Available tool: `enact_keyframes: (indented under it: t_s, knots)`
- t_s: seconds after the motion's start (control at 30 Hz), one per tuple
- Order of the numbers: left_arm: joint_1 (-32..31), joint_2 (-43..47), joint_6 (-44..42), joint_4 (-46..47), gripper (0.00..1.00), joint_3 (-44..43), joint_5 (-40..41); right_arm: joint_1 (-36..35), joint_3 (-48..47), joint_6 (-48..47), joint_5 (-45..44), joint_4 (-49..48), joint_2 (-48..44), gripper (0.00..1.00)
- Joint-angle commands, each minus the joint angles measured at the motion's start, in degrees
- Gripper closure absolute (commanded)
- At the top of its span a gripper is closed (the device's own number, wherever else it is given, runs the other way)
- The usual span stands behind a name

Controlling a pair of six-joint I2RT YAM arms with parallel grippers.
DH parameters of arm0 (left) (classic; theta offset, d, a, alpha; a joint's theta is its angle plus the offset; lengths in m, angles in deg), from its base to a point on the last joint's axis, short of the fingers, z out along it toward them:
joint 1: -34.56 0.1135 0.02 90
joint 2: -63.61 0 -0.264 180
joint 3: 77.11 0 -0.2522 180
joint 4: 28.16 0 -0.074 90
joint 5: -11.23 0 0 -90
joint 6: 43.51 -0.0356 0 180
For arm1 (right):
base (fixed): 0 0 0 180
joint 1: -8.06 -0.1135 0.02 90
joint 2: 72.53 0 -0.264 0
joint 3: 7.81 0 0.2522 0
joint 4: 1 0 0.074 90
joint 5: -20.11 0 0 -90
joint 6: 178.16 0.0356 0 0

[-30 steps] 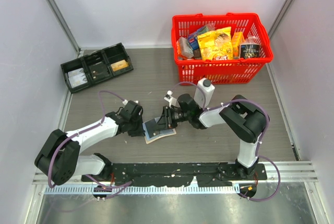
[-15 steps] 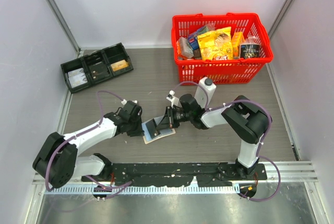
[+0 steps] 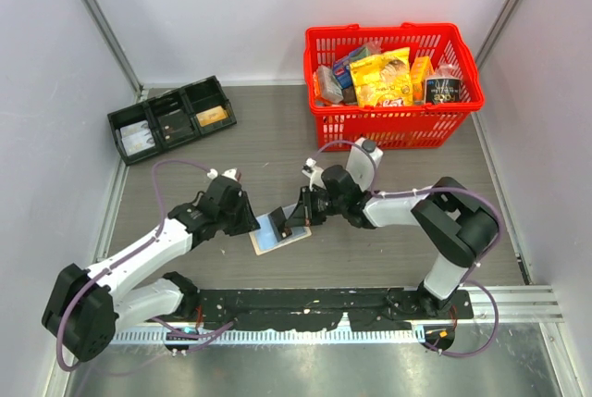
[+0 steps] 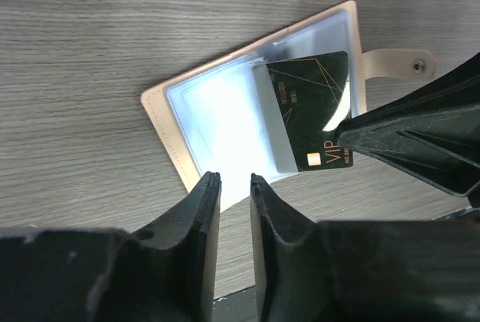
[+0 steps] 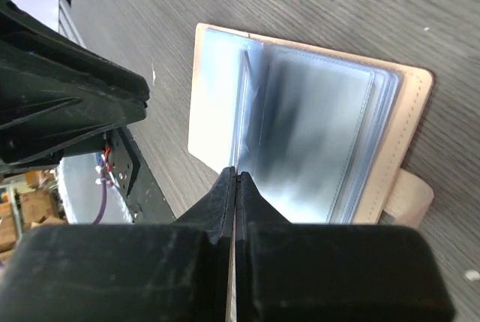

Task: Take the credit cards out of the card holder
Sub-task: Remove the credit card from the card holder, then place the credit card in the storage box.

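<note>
Grey wood-grain table [image 3: 277, 138]: holder [image 3: 268, 240] lying open at centre; left gripper [image 4: 234, 187], jaws narrowly parted, raised above the table by its left edge, no longer pinning it; right gripper [image 5: 236, 176] clamping corner of dark card [image 4: 315, 104], for pulling from sleeve [image 4: 225, 123].

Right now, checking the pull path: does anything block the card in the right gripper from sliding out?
Nothing visible does. The dark card, pinched by the right gripper, is partly out of the card holder; bare table lies beyond.

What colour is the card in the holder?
The card is black with gold lines; clearest from left wrist.
</note>
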Motion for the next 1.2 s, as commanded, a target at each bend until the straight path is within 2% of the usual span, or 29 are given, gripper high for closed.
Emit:
enact_keyframes:
  t_s: [0.0, 0.2, 0.3, 0.37, 0.53, 0.6, 0.73, 0.87, 1.17]
  knots:
    - [0.05, 2.82, 2.40, 3.78, 0.69, -1.40, 0.11, 0.11, -0.16, -4.38, -7.70, 6.04, -6.94, 0.99]
    - [0.05, 8.54, 5.74, 9.22, 0.31, 2.11, 3.54, 0.11, 0.10, -6.58, -14.56, 11.86, -14.06, 0.99]
    - [0.14, 11.44, 7.06, 12.39, 0.16, 3.43, 3.90, 0.11, 0.19, -6.33, -16.93, 12.92, -16.89, 0.99]
    - [0.05, 12.93, 7.59, 15.72, 0.09, 4.66, 3.28, 0.02, 0.45, -5.71, -17.73, 12.48, -18.91, 0.99]
    - [0.14, 16.27, 11.01, 29.25, 0.04, 8.88, 1.35, 0.02, 1.33, -2.11, -18.88, 6.25, -23.30, 0.99]
    - [0.05, 17.33, 13.73, 33.82, 0.01, 10.64, 2.04, 0.02, 1.60, -0.27, -18.70, 2.39, -24.36, 0.99]
    - [0.05, 19.26, 20.14, 45.34, 0.00, 15.73, 4.07, -0.06, 2.30, 4.22, -18.70, -5.44, -25.68, 0.99]
    - [0.14, 19.53, 20.51, 48.52, 0.00, 16.19, 3.46, -0.50, 2.30, 7.56, -18.88, -11.33, -25.86, 0.99]
    - [0.05, 17.60, 22.27, 57.13, 0.14, 16.27, -0.59, -2.70, 2.30, 11.61, -19.31, -18.54, -24.10, 0.99]
